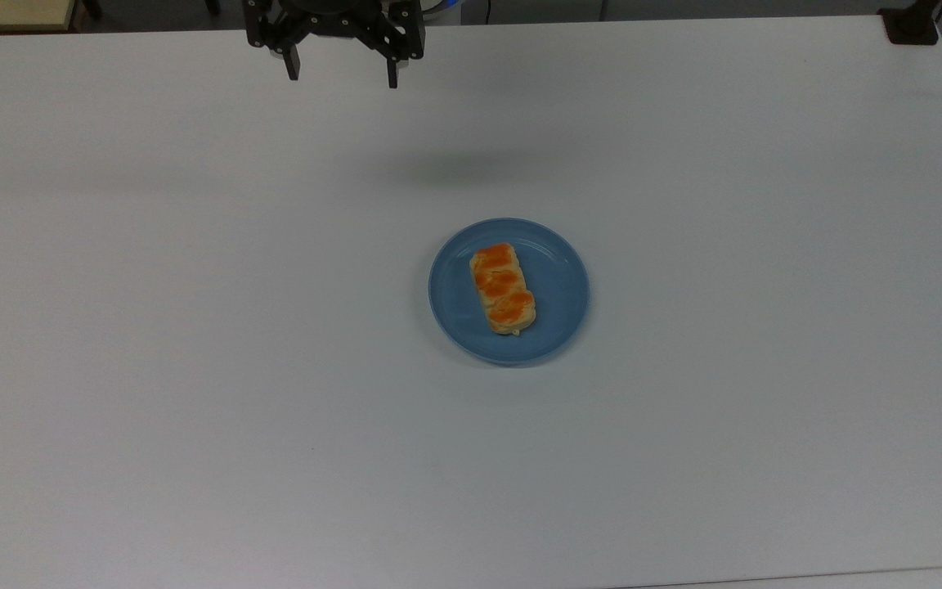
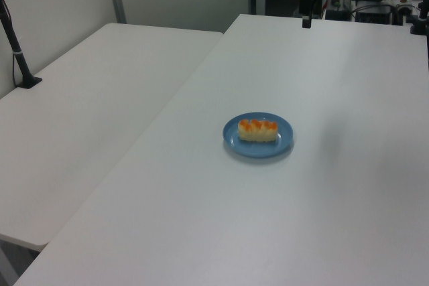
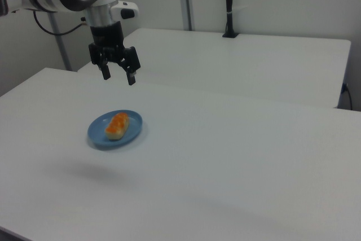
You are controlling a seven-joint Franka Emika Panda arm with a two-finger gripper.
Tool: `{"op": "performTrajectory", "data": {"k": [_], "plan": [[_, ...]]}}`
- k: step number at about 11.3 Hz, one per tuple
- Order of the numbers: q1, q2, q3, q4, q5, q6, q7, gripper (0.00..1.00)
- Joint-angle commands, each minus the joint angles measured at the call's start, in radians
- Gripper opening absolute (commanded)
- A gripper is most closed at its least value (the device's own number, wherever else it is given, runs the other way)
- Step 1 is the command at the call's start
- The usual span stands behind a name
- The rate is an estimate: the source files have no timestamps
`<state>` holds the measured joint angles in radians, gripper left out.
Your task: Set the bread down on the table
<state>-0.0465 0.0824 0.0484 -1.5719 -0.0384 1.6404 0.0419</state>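
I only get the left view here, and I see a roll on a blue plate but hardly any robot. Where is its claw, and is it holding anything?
Observer: The gripper hangs in the air well above the table, empty, its two fingers spread apart.
Operator: Is it right over the bread?
Observer: No. In the top view the gripper sits near the table's far edge, off toward the top view's left of the bread.
Operator: Which way does the bread point?
Observer: In the top view its long side runs nearly top to bottom across the blue plate, slightly slanted.
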Motion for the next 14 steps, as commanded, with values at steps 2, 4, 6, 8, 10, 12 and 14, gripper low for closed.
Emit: {"op": "performTrajectory", "data": {"k": [2, 4, 6, 8, 10, 12, 14], "plan": [[0.181, 0.043, -0.166, -0.007, 0.044, 0.07, -0.017, 1.0], [0.255, 0.1, -0.205, -0.013, 0.051, 0.145, -0.016, 1.0], [0.31, 0.196, -0.217, -0.013, 0.049, 0.246, -0.03, 1.0], [0.404, 0.276, -0.263, -0.01, 0.048, 0.314, -0.031, 1.0], [0.467, 0.342, -0.292, -0.008, 0.045, 0.366, -0.028, 1.0], [0.511, 0.404, -0.311, -0.01, 0.038, 0.41, -0.019, 1.0], [0.513, 0.43, -0.312, -0.013, 0.037, 0.433, -0.016, 0.97]]}}
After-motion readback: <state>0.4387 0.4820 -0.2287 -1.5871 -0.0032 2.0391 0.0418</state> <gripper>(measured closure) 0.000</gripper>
